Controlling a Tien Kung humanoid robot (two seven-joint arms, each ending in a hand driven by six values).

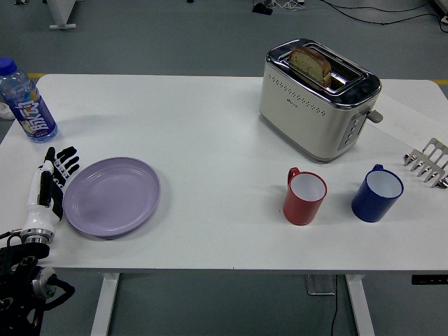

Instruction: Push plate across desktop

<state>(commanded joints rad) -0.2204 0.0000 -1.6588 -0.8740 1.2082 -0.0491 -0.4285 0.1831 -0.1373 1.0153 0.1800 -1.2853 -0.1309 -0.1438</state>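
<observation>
Now at lower left of frame: left hand (50, 183), fingers (66, 157) straight and slightly spread, pressed against left rim of purple plate (112, 196). Plate flat on table (210, 133), below bottle (26, 101).

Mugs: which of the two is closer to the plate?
The red mug. It stands left of the blue mug, so it is nearer the purple plate at the table's left, where the left hand is.

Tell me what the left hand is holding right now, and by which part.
Nothing is held. The left hand lies flat with fingers extended, against the left rim of the purple plate, not gripping it.
</observation>
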